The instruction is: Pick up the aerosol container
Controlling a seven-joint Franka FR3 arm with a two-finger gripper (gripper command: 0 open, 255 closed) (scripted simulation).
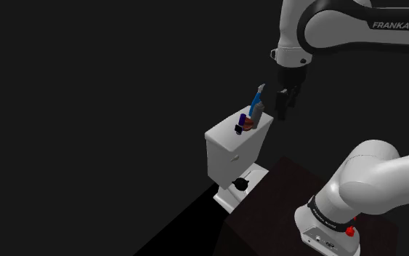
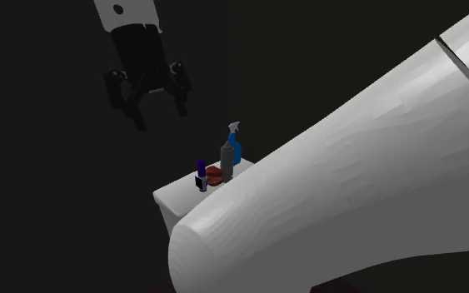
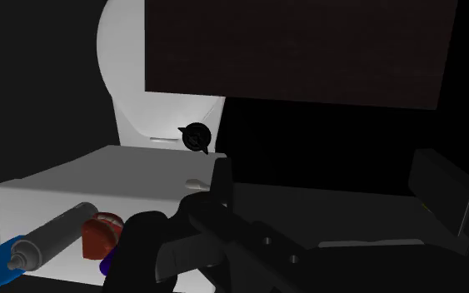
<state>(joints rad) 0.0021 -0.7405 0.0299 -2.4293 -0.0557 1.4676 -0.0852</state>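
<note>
Right now you are at the approach: your gripper [image 2: 162, 106] hangs spread-jawed off to the side of the grey aerosol container [image 2: 226, 161], which stands on the toilet tank [image 2: 168, 198] beside a blue spray bottle [image 2: 235, 143], so next move across to the container before straddling it.

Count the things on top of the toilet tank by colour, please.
Blue: 1, spray bottle
Grey: 1, aerosol can
Red-brown: 1, low object
Purple: 1, small bottle
Total: 4
</note>
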